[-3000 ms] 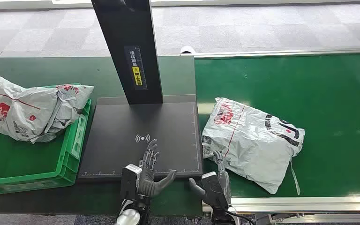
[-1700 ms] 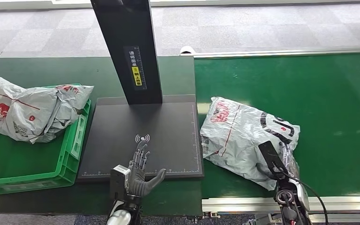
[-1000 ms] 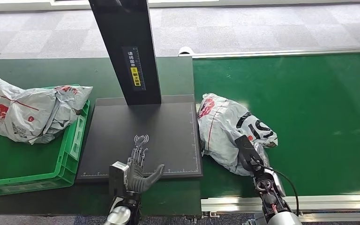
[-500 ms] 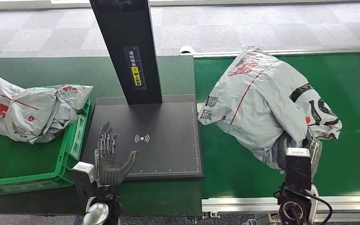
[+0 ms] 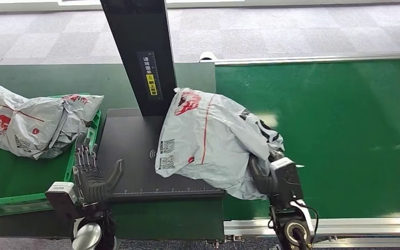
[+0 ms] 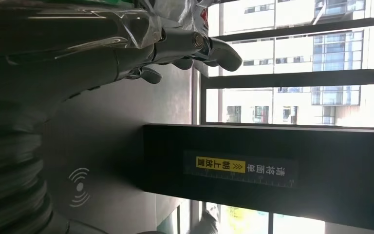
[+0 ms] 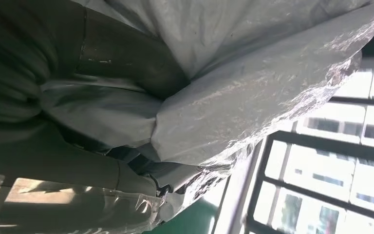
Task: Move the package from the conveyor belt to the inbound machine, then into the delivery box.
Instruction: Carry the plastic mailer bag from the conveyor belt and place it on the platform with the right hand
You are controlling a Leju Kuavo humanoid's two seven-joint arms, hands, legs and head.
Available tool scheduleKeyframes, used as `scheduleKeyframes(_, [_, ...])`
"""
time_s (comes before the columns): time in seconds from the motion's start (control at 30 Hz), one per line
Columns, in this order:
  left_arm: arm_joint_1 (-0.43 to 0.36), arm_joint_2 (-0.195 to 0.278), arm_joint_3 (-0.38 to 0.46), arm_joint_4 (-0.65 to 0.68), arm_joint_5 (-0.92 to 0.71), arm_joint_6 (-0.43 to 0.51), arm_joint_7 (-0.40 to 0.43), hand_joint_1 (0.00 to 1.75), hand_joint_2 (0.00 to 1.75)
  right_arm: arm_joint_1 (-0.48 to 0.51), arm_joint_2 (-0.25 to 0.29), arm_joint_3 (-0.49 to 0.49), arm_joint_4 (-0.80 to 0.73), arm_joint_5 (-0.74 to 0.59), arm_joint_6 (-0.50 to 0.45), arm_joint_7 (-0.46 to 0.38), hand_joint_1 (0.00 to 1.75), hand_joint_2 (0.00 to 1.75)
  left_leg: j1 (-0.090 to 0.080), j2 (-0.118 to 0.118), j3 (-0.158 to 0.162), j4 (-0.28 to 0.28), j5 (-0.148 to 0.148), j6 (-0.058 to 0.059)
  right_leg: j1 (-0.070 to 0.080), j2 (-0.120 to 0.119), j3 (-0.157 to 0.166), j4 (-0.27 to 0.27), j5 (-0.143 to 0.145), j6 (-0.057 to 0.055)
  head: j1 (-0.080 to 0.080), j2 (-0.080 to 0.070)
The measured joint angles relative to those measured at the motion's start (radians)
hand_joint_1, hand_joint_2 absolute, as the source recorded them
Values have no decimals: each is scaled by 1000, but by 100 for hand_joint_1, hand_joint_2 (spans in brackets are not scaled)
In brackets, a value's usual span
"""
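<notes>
Carpet of grey squares lies beyond a dark green bench (image 5: 41,78) that carries one black inbound machine (image 5: 135,151) with its upright post, one green delivery box (image 5: 26,190) and, on the right, one green conveyor belt (image 5: 344,120). Two grey packages show: one package (image 5: 213,138), held by the right robot hand (image 5: 263,177), hangs over the machine's plate and the belt edge, and a second package (image 5: 31,122) lies on the box. The left robot hand (image 5: 91,174) is spread wide, empty, near the plate's left edge.
</notes>
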Motion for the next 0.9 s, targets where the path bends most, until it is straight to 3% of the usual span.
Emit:
scheduleKeyframes(0.2, [-24,-7,3,35,8,13,0,0,175,-58,76,145,208,43,4,-9,175,175,0,0,-2,0,0,0,0,0,-2,0,0,0,0,0])
scheduleKeyframes(0.5, [-27,-18,-4,66,34,3,0,0,175,-82,81,198,275,101,-28,-8,171,175,-1,0,-2,0,-1,0,-1,0,-2,0,0,0,0,0])
scheduleKeyframes(0.63, [-27,-23,-7,75,34,3,0,0,175,-86,79,201,286,107,-36,-8,0,175,-1,0,-2,0,-1,0,-1,0,-2,0,0,0,0,0])
scheduleKeyframes(0.9, [-32,-29,-13,90,33,2,0,0,175,-84,60,203,291,169,-109,-38,0,175,-1,0,-2,1,-1,0,-1,0,-2,0,0,0,0,0])
